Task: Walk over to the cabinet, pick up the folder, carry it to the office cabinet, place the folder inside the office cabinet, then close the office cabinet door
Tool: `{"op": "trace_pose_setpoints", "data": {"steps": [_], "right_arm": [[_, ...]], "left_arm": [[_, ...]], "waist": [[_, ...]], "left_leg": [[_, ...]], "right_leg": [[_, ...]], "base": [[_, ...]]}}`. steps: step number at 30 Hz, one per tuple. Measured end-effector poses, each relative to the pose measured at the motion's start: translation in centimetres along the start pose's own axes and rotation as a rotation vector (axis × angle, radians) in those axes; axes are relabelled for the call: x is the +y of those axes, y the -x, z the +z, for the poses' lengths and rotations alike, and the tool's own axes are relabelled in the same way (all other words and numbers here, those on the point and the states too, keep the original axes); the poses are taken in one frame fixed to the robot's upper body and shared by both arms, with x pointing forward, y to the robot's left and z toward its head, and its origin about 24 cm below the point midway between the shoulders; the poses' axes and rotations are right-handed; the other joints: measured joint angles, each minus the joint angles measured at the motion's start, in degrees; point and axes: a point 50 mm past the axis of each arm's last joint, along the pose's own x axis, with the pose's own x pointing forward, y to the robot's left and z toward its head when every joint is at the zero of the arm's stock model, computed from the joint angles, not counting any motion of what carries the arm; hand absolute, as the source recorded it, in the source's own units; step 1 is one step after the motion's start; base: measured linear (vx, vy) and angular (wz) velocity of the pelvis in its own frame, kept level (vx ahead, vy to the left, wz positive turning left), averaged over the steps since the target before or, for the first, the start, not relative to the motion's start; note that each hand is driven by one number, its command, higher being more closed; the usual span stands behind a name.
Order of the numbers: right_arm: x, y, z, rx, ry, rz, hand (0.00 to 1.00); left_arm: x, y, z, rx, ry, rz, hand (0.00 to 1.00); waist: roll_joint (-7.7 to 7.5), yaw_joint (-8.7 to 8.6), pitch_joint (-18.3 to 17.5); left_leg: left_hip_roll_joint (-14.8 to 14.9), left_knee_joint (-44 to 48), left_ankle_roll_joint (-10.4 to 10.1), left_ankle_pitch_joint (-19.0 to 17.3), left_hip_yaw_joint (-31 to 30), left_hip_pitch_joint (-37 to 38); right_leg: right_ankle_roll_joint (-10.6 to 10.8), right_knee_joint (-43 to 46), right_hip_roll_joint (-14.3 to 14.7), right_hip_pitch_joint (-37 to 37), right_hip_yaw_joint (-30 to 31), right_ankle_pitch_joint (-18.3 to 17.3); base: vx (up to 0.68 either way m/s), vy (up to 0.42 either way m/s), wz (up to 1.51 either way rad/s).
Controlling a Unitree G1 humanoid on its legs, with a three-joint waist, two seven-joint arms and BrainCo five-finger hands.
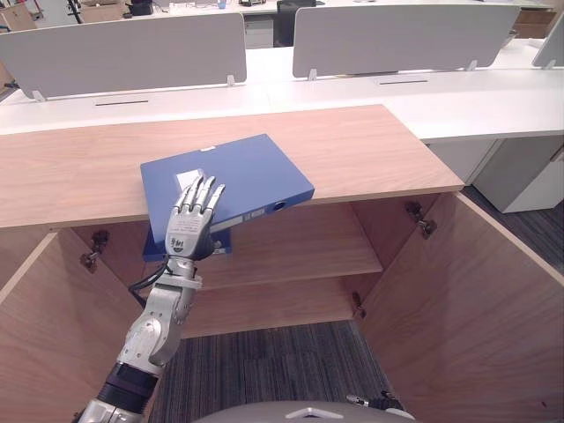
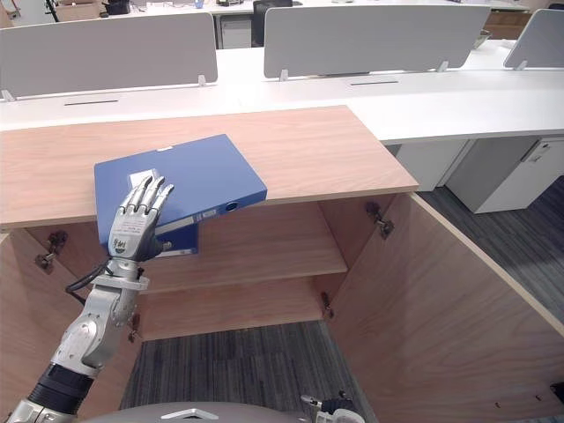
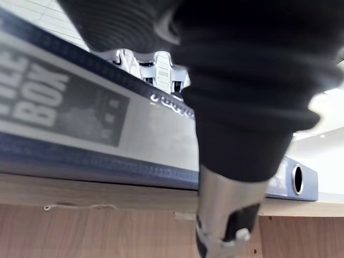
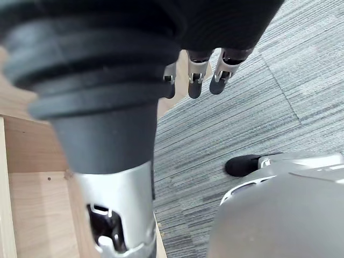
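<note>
Fingers (image 1: 204, 196) of the left hand (image 1: 189, 233) are straight and close together, lying flat on the top face of the blue folder (image 1: 251, 172). They press on it rather than curl round it. I can't see the thumb.

The folder lies flat on the wooden cabinet top (image 1: 361, 145), turned at an angle, toward the top's left front. Its near corner and spine overhang the front edge. The left wrist view shows the spine side-on (image 3: 80, 115), with its label and a round finger hole (image 3: 297, 179), and the edge of the cabinet top right under it.

A blue piece (image 1: 216, 248) shows just below the front edge, behind the hand. I can't tell whether it belongs to the folder or is something on the shelf.

Right hand (image 4: 198, 81): fingers hang loose in a row, holding nothing, over grey carpet (image 4: 279, 97) beside a wood panel.

Both cabinet doors are swung open: right door (image 1: 476, 300), left door (image 1: 31, 326). Inside, two shelves are visible (image 1: 300, 242). Behind the cabinet are white desks (image 1: 493, 97) with grey partition screens (image 1: 123, 53).
</note>
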Motion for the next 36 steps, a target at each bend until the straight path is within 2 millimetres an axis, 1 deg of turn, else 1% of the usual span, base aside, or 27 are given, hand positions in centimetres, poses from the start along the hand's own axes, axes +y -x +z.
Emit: {"op": "trace_pose_setpoints", "data": {"steps": [1, 3, 5, 6, 11, 17, 21, 23, 25, 27, 29, 30, 32, 34, 36], "right_arm": [[0.0, 0.0, 0.0, 0.001, 0.0, 0.001, 0.0], [0.0, 0.0, 0.0, 0.001, -0.001, 0.003, 0.0], [0.0, 0.0, 0.0, 0.0, -0.002, 0.003, 0.0], [0.0, 0.0, 0.0, 0.001, -0.003, 0.003, 0.0], [-0.1, 0.0, -0.2, 0.005, -0.012, 0.011, 0.0], [-0.1, 0.0, -0.2, 0.006, -0.019, 0.015, 0.0], [-0.1, 0.0, -0.1, 0.005, -0.019, 0.015, 0.0], [-0.1, 0.0, -0.1, 0.004, -0.019, 0.015, 0.0], [-0.1, 0.0, -0.1, 0.003, -0.016, 0.016, 0.0], [0.0, 0.0, -0.1, 0.002, -0.009, 0.019, 0.0], [0.1, 0.0, -0.1, -0.003, 0.002, 0.022, 0.0], [0.1, 0.0, 0.0, -0.005, 0.003, 0.023, 0.0], [0.2, 0.1, 0.1, -0.014, 0.007, 0.026, 0.0], [0.2, 0.1, 0.2, -0.018, 0.02, 0.026, 0.0], [0.2, 0.1, 0.4, -0.033, 0.025, 0.005, 0.0]], "left_arm": [[0.0, 0.0, 0.0, -0.001, -0.011, -0.001, 1.0], [-0.2, 0.0, -0.2, 0.007, -0.016, -0.007, 1.0], [-0.4, 0.0, -0.8, 0.034, -0.03, -0.019, 1.0], [-0.3, 0.0, -1.3, 0.055, -0.04, -0.014, 1.0], [0.4, -0.3, -2.3, 0.091, -0.06, 0.027, 1.0], [1.2, -0.5, -2.9, 0.114, -0.072, 0.066, 1.0], [1.4, -0.5, -2.9, 0.115, -0.068, 0.078, 1.0], [1.8, -0.5, -2.5, 0.117, -0.047, 0.102, 1.0], [2.2, -0.1, -1.5, 0.096, -0.001, 0.124, 1.0], [2.5, 0.0, -0.9, 0.069, 0.028, 0.136, 1.0], [2.9, 0.1, 0.4, 0.014, 0.101, 0.164, 1.0], [3.0, 0.1, 0.7, 0.001, 0.125, 0.171, 1.0], [3.7, 0.1, 2.3, -0.033, 0.251, 0.206, 1.0], [4.3, 0.3, 3.3, -0.046, 0.352, 0.236, 1.0], [5.3, 0.6, 4.9, -0.079, 0.518, 0.285, 1.0]], "waist": [[0.01, -0.03, 0.0], [0.02, -0.07, -0.01], [0.07, -0.2, -0.04], [0.07, -0.28, -0.04], [0.12, -0.23, -0.08], [0.14, -0.18, -0.09], [0.09, -0.15, -0.11], [0.08, -0.15, -0.1], [-0.02, -0.16, -0.18], [-0.09, -0.15, -0.3], [-0.14, 0.02, -0.34], [-0.14, 0.04, -0.34], [-0.14, 0.02, -0.52], [-0.12, 0.02, -0.88], [0.09, 0.19, -1.06]], "left_leg": [[0.0, -0.01, -0.01, -0.01, 0.04, -0.02], [0.0, -0.01, -0.02, -0.02, 0.05, -0.05], [0.01, -0.01, -0.03, -0.02, 0.05, -0.11], [0.01, -0.01, -0.06, -0.04, 0.05, -0.17], [0.0, -0.02, -0.12, -0.11, 0.04, -0.27], [0.0, -0.03, -0.11, -0.14, 0.01, -0.33], [0.0, -0.03, -0.12, -0.18, 0.01, -0.33], [-0.01, -0.03, -0.14, -0.24, 0.01, -0.37], [-0.02, -0.02, -0.14, -0.28, -0.06, -0.61], [-0.02, -0.02, -0.14, -0.28, -0.12, -0.88], [-0.07, -0.02, -0.14, -0.28, -0.13, -0.89], [-0.08, -0.02, -0.13, -0.29, -0.13, -0.9], [-0.02, 0.02, -0.17, -0.31, 0.0, -1.04], [0.01, 0.05, -0.26, -0.37, 0.36, -1.29], [0.1, 0.31, -0.27, -0.38, 0.79, -1.56]], "right_leg": [[0.0, -0.08, 0.0, 0.0, 0.02, 0.01], [0.01, -0.14, 0.0, 0.0, 0.02, 0.02], [0.02, -0.22, 0.0, -0.01, 0.01, 0.03], [0.05, -0.3, 0.01, -0.03, 0.0, 0.05], [0.2, -0.51, 0.01, -0.03, -0.05, 0.15], [0.27, -0.59, 0.01, -0.03, -0.08, 0.2], [0.28, -0.6, 0.01, -0.03, -0.08, 0.2], [0.28, -0.65, 0.0, -0.04, -0.08, 0.19], [0.34, -0.76, 0.0, -0.19, -0.15, 0.23], [0.6, -0.79, 0.0, -0.41, -0.2, 0.39], [0.64, -0.84, 0.0, -0.4, -0.21, 0.43], [0.64, -0.84, 0.0, -0.4, -0.21, 0.44], [0.7, -0.59, -0.06, -0.71, 0.13, 0.46], [0.71, -0.34, -0.06, -1.26, 0.52, 0.46], [0.74, 0.52, -0.04, -2.32, 1.54, 0.43]], "base": [[0.0, 0.0, 0.0], [0.0, 0.0, 0.0], [0.0, 0.0, 0.0], [0.0, 0.0, 0.0], [0.0, 0.0, 0.0], [0.0, 0.0, 0.0], [0.0, 0.0, 0.0], [0.0, 0.0, 0.0], [0.0, 0.0, 0.0], [0.0, 0.0, 0.0], [0.0, 0.0, 0.0], [0.0, 0.0, 0.0], [0.0, 0.0, -0.04], [0.0, -0.002, -0.11], [-0.01, -0.004, -0.17]]}}
